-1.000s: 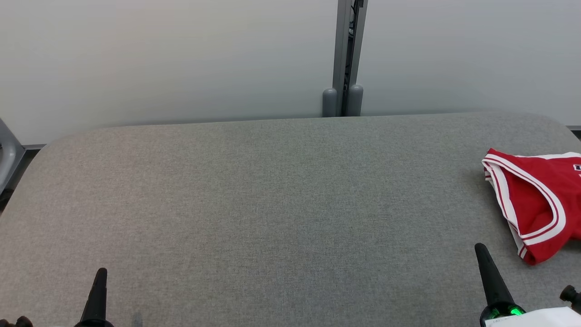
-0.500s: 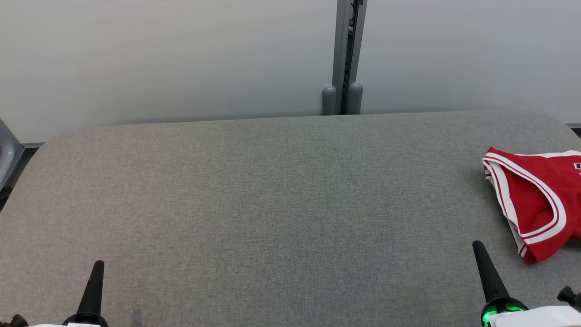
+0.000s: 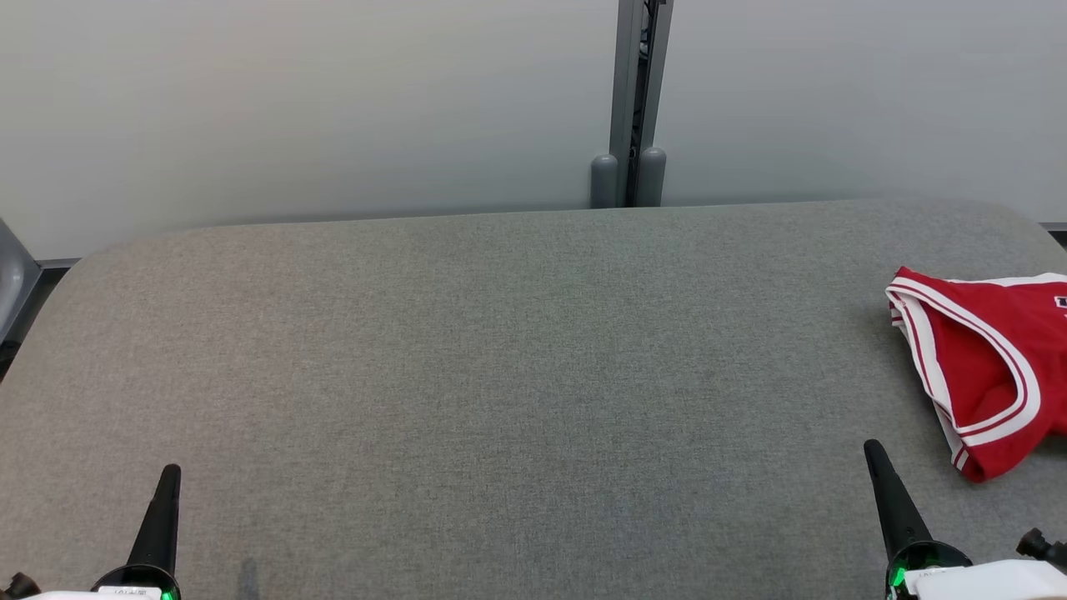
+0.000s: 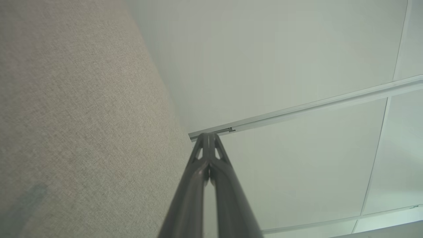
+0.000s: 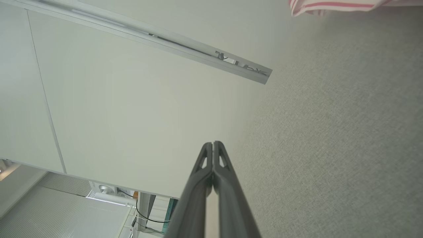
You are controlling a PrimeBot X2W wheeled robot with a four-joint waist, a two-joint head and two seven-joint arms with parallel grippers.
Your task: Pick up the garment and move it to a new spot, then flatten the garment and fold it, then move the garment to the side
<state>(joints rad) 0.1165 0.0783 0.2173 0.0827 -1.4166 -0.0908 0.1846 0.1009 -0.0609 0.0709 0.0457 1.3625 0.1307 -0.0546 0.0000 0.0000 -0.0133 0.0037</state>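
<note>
One crumpled red fabric garment with white striped trim [image 3: 984, 367] lies at the right edge of the grey woven, round-cornered tabletop [image 3: 500, 350], which stands before pale smooth wall panels [image 3: 292, 108]. In the left wrist view, the dark tapered left fingers [image 4: 195, 178] are pressed together, holding nothing. In the right wrist view, the right fingers [image 5: 198, 185] are likewise together and empty, with the garment at the top edge.

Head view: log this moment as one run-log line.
garment: right side of table, unheld | left gripper: shut, empty | right gripper: shut, empty
</note>
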